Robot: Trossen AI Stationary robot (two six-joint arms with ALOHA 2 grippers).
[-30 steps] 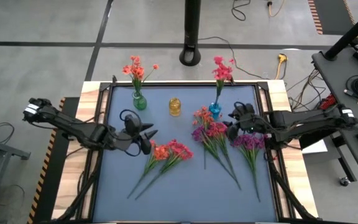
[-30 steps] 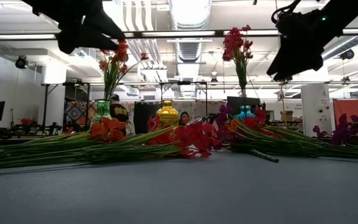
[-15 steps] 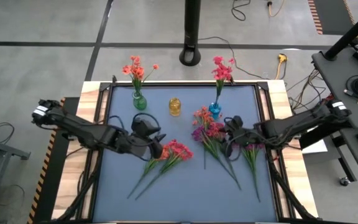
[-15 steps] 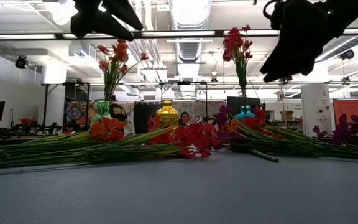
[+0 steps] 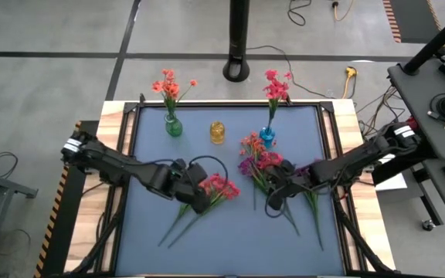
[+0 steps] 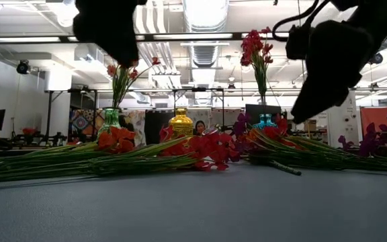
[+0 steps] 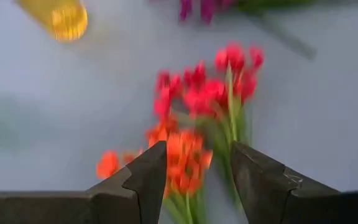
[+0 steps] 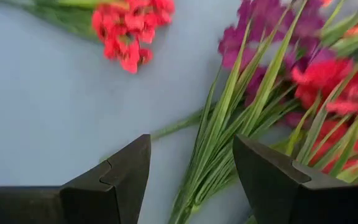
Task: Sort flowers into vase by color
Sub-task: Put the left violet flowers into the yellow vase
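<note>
Two sprays, one orange-red (image 5: pixel 198 188) and one pink-red (image 5: pixel 223 185), lie on the blue mat with their stems toward the near left. My left gripper (image 5: pixel 197 193) hovers open above them; the orange blossoms (image 7: pixel 182 155) show between its fingers. A mixed bundle of orange, purple and pink-red sprays (image 5: pixel 257 160) lies mid-table. My right gripper (image 5: pixel 273 199) hovers open over that bundle's green stems (image 8: pixel 229 137). A purple spray (image 5: pixel 313 185) lies partly under the right arm. In the low view both grippers (image 6: pixel 106 30) (image 6: pixel 328 74) hang clear of the flowers.
At the far side stand a green vase (image 5: pixel 174 126) with orange-red flowers, a yellow vase (image 5: pixel 218 133) with none, and a blue vase (image 5: pixel 266 137) with pink-red flowers. Bare mat lies toward the near edge (image 5: pixel 230 247).
My left gripper has gone toward the table's right and near edge, ending over the orange-red and pink-red sprays. My right gripper has gone toward the table's left and near edge and has come lower, ending over the middle bundle's stems. The flowers have not moved.
</note>
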